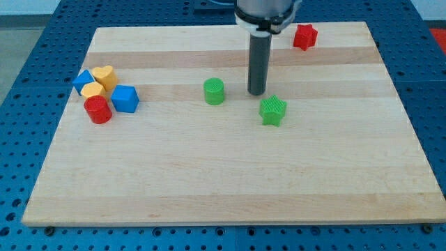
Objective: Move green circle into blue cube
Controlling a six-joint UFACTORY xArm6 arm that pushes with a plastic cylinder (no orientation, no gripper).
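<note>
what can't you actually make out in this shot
- Camera view, arm: most of the arm above the rod's collar is cut off by the view's top edge.
- My tip: sits between the green circle and the green star; it touches neither.
- Left cluster: the blue block at the back is partly hidden by the yellow blocks, so its shape is uncertain.
- Blue cube and red cylinder: contact cannot be judged.

No readable text, no labels, no brands, no numbers, no signs on anything in view

circle (214, 91) left of my tip (257, 93)
</note>
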